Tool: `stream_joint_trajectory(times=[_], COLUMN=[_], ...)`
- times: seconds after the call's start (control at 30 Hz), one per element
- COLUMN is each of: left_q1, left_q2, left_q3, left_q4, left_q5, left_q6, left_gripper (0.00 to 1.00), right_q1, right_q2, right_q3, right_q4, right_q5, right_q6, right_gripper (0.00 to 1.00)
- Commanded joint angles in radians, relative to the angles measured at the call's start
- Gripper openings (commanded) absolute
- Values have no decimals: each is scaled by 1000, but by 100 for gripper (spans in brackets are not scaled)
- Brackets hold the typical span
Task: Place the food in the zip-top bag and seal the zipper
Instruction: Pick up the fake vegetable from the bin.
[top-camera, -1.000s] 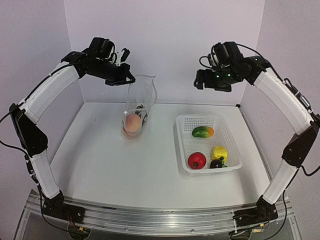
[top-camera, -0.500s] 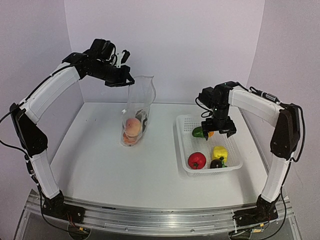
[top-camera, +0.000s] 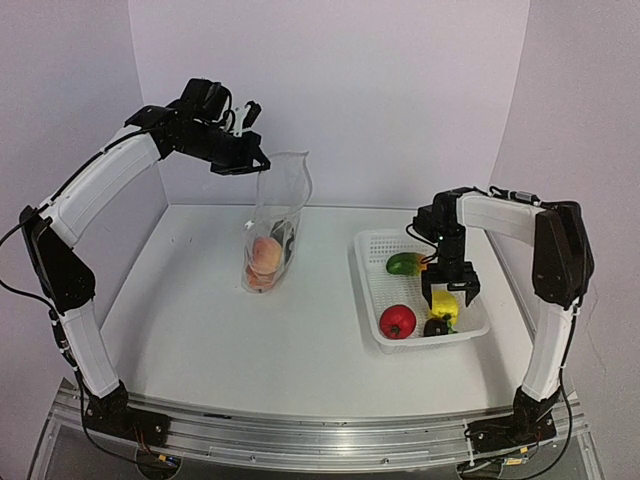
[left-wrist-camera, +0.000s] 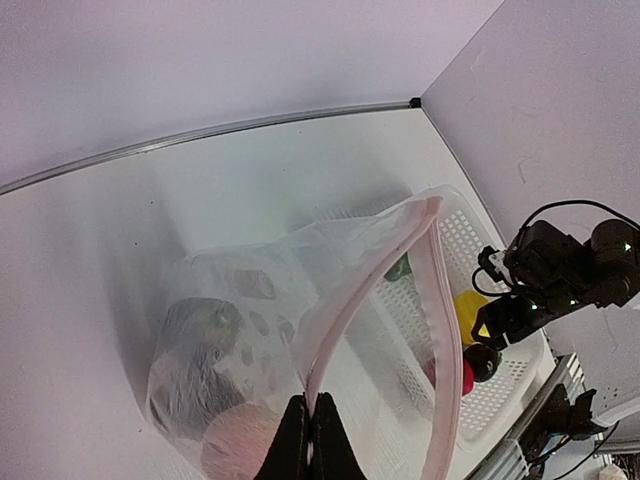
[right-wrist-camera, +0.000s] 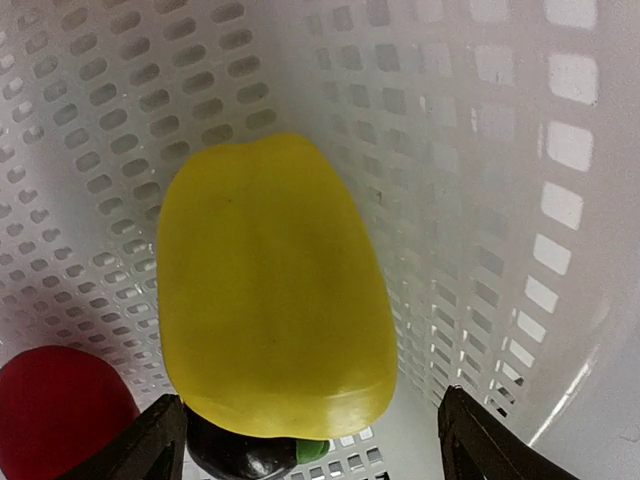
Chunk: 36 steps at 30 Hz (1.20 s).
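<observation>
My left gripper (top-camera: 258, 163) is shut on the zip-top bag's (top-camera: 274, 222) pink-tinted zipper edge (left-wrist-camera: 350, 300) and holds the bag upright, mouth open. A peach (top-camera: 265, 250) and dark fruits (left-wrist-camera: 195, 345) lie inside it. My right gripper (top-camera: 449, 297) is open, down in the white basket (top-camera: 372, 245), its fingertips either side of the yellow pepper (right-wrist-camera: 272, 290) without touching it. A dark mangosteen (right-wrist-camera: 240, 455) lies under the pepper's near end. A red pomegranate (top-camera: 398, 321) and a green-orange mango (top-camera: 405, 263) also lie in the basket.
The basket's mesh wall (right-wrist-camera: 520, 200) is close on the right of my right gripper. The white back wall and side walls enclose the table (top-camera: 200, 310).
My right arm has come down from high in the air into the basket, over the mango and then to the yellow pepper. The left gripper has kept holding the bag up.
</observation>
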Motion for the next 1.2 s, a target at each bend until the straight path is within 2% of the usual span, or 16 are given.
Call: stream_joint_trajectory(times=[0.0, 0.3, 0.37, 0.53, 0.73, 0.83, 1.0, 1.17], left_q1=[-3, -5, -4, -4, -4, -4, -4, -4], left_q2=[-35, -32, -32, -35, -30, -27, -25, -23], left_q3=[9, 6, 5, 2, 6, 6, 0, -5], left_q4=[43, 44, 45, 42, 43, 45, 48, 49], left_q5=[11, 13, 13, 12, 10, 13, 15, 9], left_q6=[9, 13, 13, 15, 17, 16, 20, 18], left_gripper=[0, 0, 0, 0, 0, 0, 0, 0], right_q1=[2, 0, -2, -4, 4, 22, 65, 169], right_q2=[25, 103, 117, 113, 29, -32, -142, -227], right_q3=[-4, 17, 31, 40, -4, -26, 91, 332], right_q4=[39, 75, 75, 75, 105, 143, 126, 119], right_q5=[-55, -19, -1, 26, -83, -85, 76, 282], right_q6=[8, -41, -41, -9, 139, 193, 166, 46], right_gripper=[82, 82, 75, 40, 35, 33, 27, 21])
